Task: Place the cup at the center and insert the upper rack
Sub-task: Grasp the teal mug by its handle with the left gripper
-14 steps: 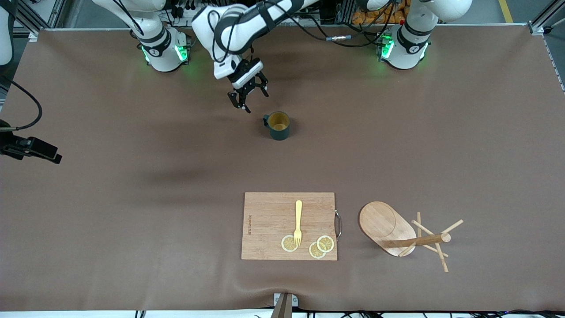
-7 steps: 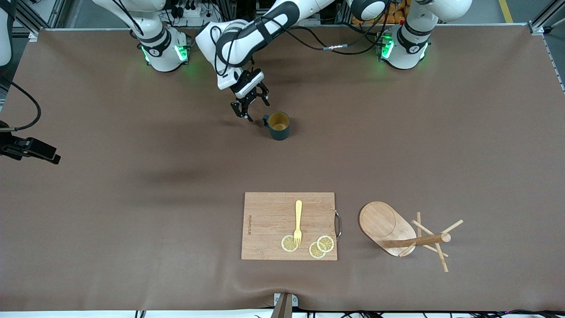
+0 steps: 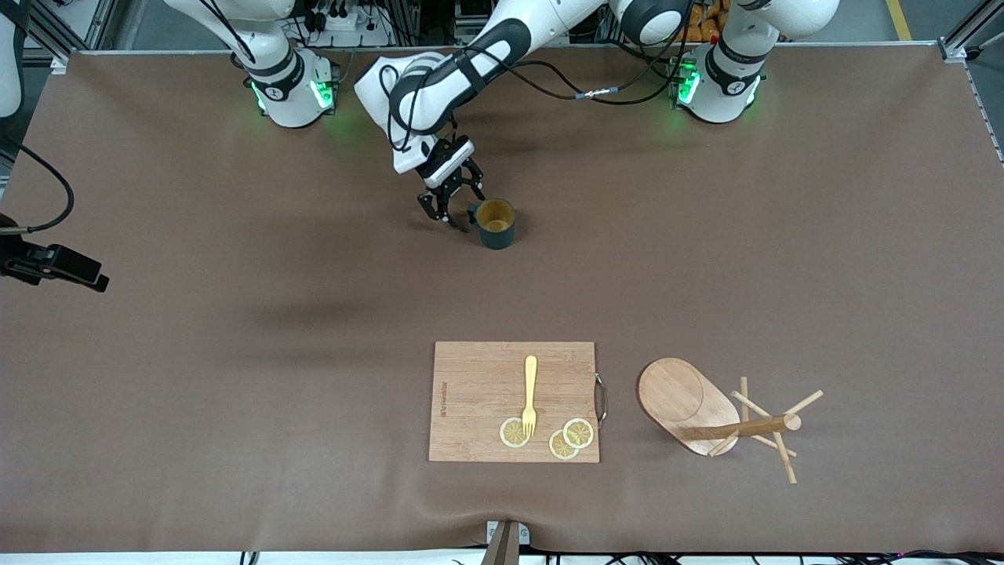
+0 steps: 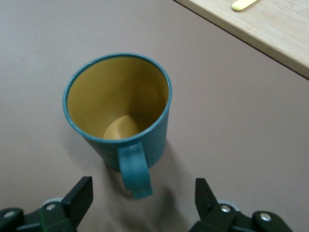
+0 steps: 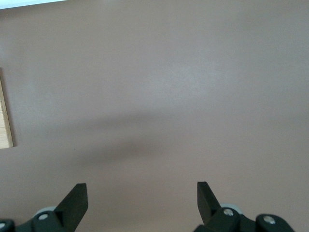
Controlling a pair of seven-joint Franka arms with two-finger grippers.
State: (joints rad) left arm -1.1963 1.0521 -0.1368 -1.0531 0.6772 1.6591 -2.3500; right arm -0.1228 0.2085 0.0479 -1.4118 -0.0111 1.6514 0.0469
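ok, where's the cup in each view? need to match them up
Front view: cup upright on the table, beside the left gripper.
Left wrist view: cup mid-picture, handle toward the open fingers.
Right wrist view: not in it.
Shared landmark: cutting board, its edge also in the left wrist view.

Small dark teal cup: yellowish-tan interior. Counter: uniform matte brown. Rectangular pale wooden cutting board: visible grain, bearing a yellow fork and pale yellow lemon slices. Light wooden mug tree: plain.
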